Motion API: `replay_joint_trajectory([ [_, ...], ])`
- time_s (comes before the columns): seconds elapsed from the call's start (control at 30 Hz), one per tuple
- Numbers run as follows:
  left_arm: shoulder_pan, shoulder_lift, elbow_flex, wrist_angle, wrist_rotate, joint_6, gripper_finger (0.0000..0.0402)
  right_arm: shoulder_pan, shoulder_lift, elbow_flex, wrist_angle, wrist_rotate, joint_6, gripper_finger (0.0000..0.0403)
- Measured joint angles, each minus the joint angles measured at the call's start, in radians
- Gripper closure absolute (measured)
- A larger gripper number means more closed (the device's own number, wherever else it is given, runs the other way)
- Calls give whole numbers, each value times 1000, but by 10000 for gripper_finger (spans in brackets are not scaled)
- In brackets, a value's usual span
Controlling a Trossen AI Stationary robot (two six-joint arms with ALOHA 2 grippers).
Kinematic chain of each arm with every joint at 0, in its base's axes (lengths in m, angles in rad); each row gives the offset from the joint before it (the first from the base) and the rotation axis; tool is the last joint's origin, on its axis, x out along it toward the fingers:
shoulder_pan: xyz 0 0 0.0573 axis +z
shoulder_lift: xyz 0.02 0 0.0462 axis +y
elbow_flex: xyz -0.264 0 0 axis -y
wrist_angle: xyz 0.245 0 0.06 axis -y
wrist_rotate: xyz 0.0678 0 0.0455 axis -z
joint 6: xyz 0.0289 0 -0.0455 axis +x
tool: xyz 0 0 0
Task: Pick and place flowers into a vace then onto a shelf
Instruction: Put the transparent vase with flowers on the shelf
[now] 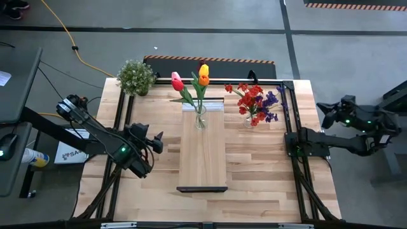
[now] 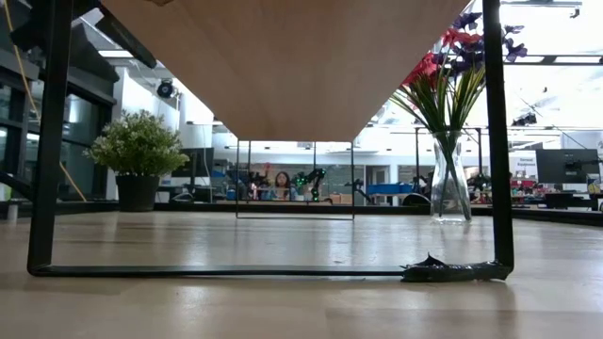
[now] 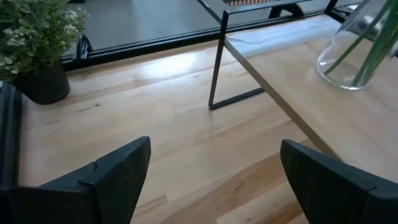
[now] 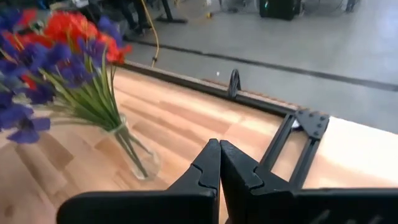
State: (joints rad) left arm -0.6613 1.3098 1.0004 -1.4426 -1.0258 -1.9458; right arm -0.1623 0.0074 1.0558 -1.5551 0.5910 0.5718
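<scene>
A glass vase (image 1: 200, 119) with pink (image 1: 177, 81) and orange-yellow (image 1: 203, 74) tulips stands by its base on the far end of the shelf (image 1: 202, 149), a long light-wood plank raised on black legs. A second glass vase (image 4: 135, 155) with red and purple sprays (image 1: 255, 102) stands on the tabletop right of the shelf. My left gripper (image 1: 156, 142) hovers open left of the shelf, its fingers (image 3: 118, 177) wide apart with nothing between them. My right gripper (image 1: 322, 111) is shut and empty beyond the table's right edge; the right wrist view shows it (image 4: 219, 165) pointing toward the spray vase.
A bushy green potted plant (image 1: 135, 76) stands at the table's far left corner. The shelf's black leg frame (image 2: 42, 141) rests on the tabletop, and black rails (image 1: 294, 127) run along the table's sides. Bare tabletop (image 1: 267, 172) lies on the near side of the spray vase.
</scene>
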Motion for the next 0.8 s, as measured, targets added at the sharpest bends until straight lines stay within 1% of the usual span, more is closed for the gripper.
replay_joint_trajectory([
  [0.13, 0, 0, -9, -3, 11, -19, 10, 0, 0, -58, 22, -22, 30, 403],
  [0.33, 0, 0, -10, -21, 26, -23, 9, 0, -1, -161, 148, -105, 18, 403],
  [0.53, 0, 0, -10, -22, 37, -24, 11, 0, -1, -249, 130, -161, 77, 403],
  [0.73, 0, 0, -10, -25, 55, -24, 10, 0, -1, -279, 137, -219, 114, 403],
  [0.8, 0, 0, -10, -27, 56, -24, 11, 1, -1, -297, 173, -250, 124, 403],
])
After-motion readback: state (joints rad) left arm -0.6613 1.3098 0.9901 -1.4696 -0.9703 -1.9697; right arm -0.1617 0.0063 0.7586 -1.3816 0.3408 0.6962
